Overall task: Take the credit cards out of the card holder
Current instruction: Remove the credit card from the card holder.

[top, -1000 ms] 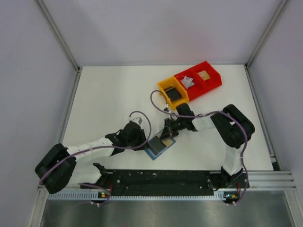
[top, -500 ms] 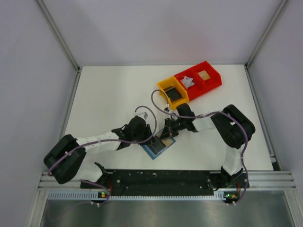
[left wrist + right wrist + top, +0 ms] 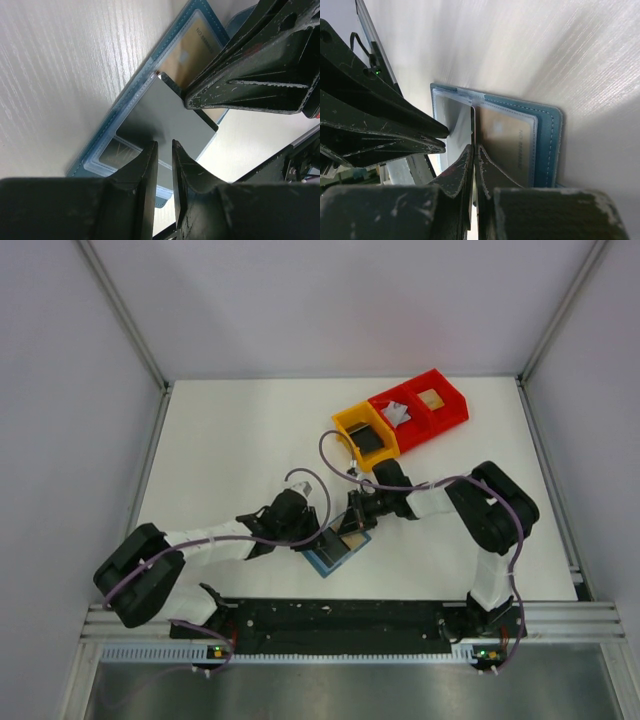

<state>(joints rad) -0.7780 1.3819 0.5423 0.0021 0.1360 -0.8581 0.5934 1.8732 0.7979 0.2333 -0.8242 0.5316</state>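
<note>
Card holder (image 3: 335,558) lies open on the white table (image 3: 230,450), low and centre in the overhead view, with both grippers meeting over it. A tan card (image 3: 506,145) shows in its right half in the right wrist view. The right gripper (image 3: 474,148) has its fingers pressed together on the thin edge of a grey sheet (image 3: 165,112) rising from the fold; card or sleeve leaf, I cannot tell. The left gripper (image 3: 165,146) holds its fingers slightly apart at that sheet's lower edge.
</note>
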